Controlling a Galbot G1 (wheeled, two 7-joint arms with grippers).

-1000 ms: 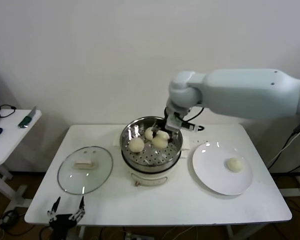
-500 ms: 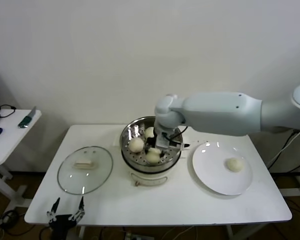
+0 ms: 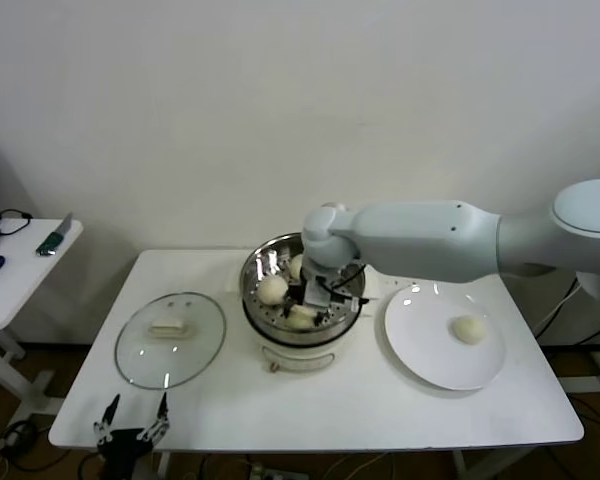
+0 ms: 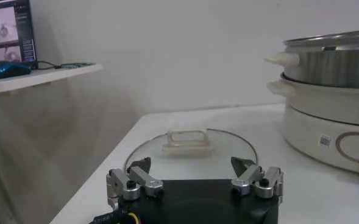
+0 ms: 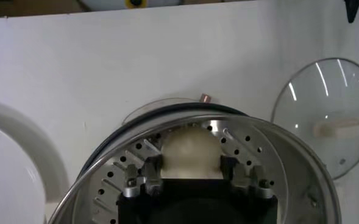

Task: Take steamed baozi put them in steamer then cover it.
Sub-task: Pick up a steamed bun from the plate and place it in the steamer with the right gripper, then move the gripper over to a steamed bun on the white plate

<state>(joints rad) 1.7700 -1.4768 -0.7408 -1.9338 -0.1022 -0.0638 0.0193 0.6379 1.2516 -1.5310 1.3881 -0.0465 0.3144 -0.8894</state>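
Note:
The steamer [image 3: 252, 272] stands mid-table on its white pot base [image 3: 305, 355]. My right gripper [image 3: 310, 303] is down inside it, opening around a steamed baozi [image 3: 302, 316] set down on the perforated floor near the front rim. The right wrist view shows that baozi [image 5: 190, 149] between the fingers of the right gripper [image 5: 191, 161]. Two more baozi [image 3: 272, 289] [image 3: 298, 265] lie in the steamer. One baozi [image 3: 468, 329] lies on the white plate [image 3: 430, 355]. The cover [image 3: 170, 340] lies flat on the table left of the steamer. My left gripper [image 3: 132, 415] is parked open at the front left edge.
A side table [image 3: 20, 270] with small items stands at the far left. The left wrist view shows the left gripper [image 4: 190, 162] facing the cover [image 4: 191, 149], with the pot base [image 4: 325, 128] beyond. The cover [image 5: 328, 115] and plate [image 5: 8, 176] flank the steamer in the right wrist view.
My right arm has swung over the steamer and lowered, carrying the baozi from the back right toward the steamer's front. The left arm has not moved.

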